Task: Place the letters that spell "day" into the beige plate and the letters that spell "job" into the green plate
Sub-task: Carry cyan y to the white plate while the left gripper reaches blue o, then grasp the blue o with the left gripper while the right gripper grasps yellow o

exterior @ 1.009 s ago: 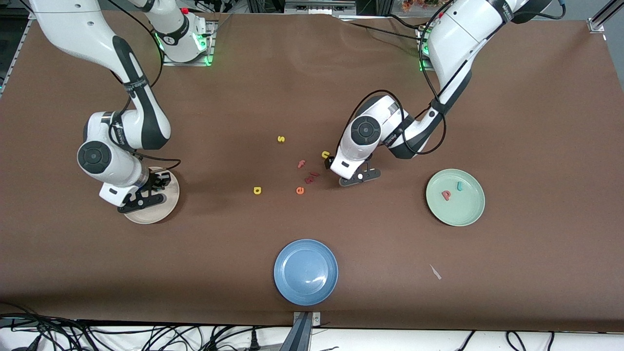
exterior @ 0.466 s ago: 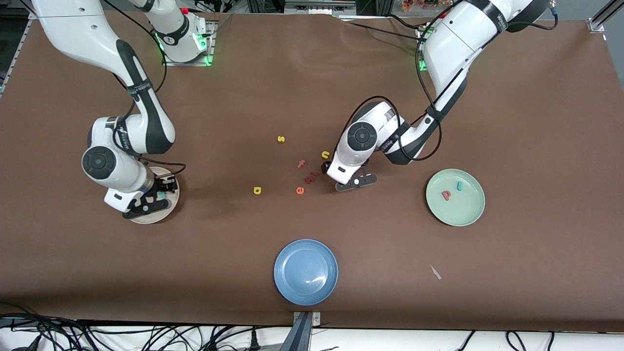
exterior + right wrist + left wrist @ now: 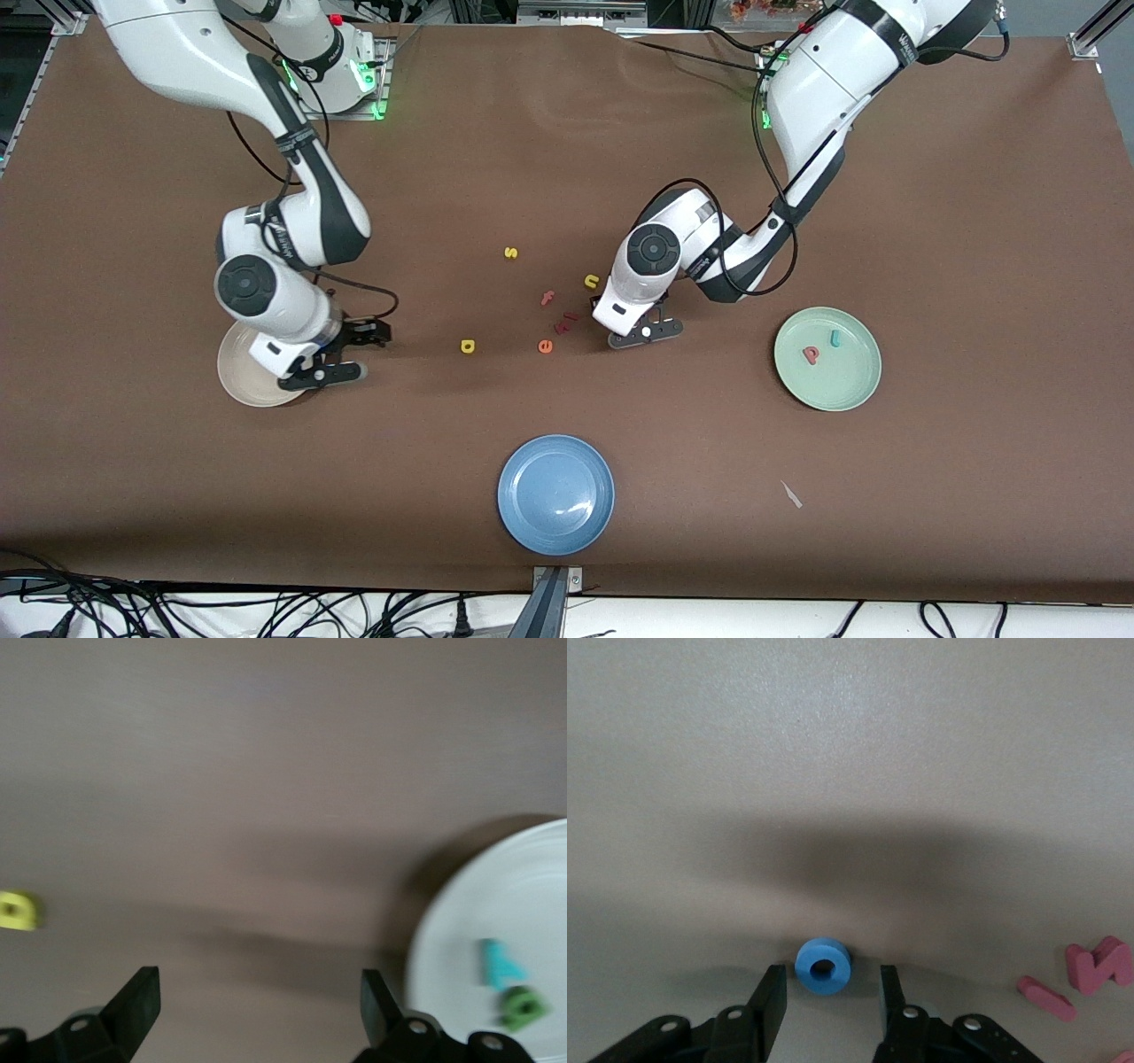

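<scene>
Two spread grippers: left point(image 3: 825, 1003) flanking blue "o" point(image 3: 824, 966) (pink letters point(image 3: 1099, 964) beside), right point(image 3: 257, 1001) by beige plate point(image 3: 496, 930).

I am working in a robotics lab: my 2 arms' bases point(image 3: 341, 84) are sitting bolted on a brown bench point(image 3: 974, 221), cables point(image 3: 177, 611) trailing along its edge.

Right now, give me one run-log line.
left gripper: straddling blue foam ring "o" | right gripper: open, empty, beside beige plate

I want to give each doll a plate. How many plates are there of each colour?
beige plate: 1
green plate: 1
blue plate: 1
Total: 3 plates
</scene>
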You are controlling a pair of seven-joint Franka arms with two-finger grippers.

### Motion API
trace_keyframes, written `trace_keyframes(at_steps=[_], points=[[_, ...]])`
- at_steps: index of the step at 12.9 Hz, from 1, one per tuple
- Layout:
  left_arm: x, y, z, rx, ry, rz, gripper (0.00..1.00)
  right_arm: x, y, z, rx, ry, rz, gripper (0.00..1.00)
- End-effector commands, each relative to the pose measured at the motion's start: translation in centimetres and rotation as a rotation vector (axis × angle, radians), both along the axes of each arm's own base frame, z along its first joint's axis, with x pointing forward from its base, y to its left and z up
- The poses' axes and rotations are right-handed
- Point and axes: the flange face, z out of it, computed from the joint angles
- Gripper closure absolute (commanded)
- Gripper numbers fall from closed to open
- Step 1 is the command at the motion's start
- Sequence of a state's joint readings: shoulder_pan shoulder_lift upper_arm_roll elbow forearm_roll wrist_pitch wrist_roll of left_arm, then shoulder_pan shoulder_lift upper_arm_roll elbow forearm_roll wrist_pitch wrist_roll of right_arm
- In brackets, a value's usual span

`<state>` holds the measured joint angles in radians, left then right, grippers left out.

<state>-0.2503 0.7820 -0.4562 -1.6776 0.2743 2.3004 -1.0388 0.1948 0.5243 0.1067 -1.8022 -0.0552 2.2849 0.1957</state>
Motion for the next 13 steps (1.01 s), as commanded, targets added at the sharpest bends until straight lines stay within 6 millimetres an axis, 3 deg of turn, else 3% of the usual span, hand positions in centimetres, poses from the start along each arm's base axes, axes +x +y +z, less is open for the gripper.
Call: trace_keyframes(at_steps=[1, 2, 3, 4, 7, 11, 13], points=[[0.4, -0.3, -0.6, 0.024, -0.015, -0.018, 0.49, 0.5, 4.2, -0.4, 0.025, 0.01, -0.09, 0.0], [0.4, -0.2, -0.6, 0.027, -0.015, -0.016, 0.51, 0.6, 5.6, -0.7, 0.026, 0.008, -0.131, 0.0], [0.4, -0.1, -0.6, 0.03, -0.018, -0.019, 0.69, 0.6, 6.9, -1.2, 0.027, 0.008, -0.177, 0.0], [0.6, 0.0, -0.5, 0.029, -0.019, -0.015, 1.0, 0.4, 8.4, -1.4, 0.029, 0.006, -0.213, 0.0], [1.4, 0.7, 0.5, 0.057, 0.0, -0.003, 1.0, -0.2, 12.9, -3.4, 0.028, 0.014, -0.308, 0.0], [4.0, 2.1, 5.4, 0.172, 0.073, -0.037, 1.0, -0.8, 14.5, -4.8, 0.039, 0.016, -0.349, 0.0], [5.5, 5.4, 7.6, 0.203, 0.116, -0.099, 1.0, -1.1, 15.0, -5.7, 0.043, 0.015, -0.344, 0.0]])
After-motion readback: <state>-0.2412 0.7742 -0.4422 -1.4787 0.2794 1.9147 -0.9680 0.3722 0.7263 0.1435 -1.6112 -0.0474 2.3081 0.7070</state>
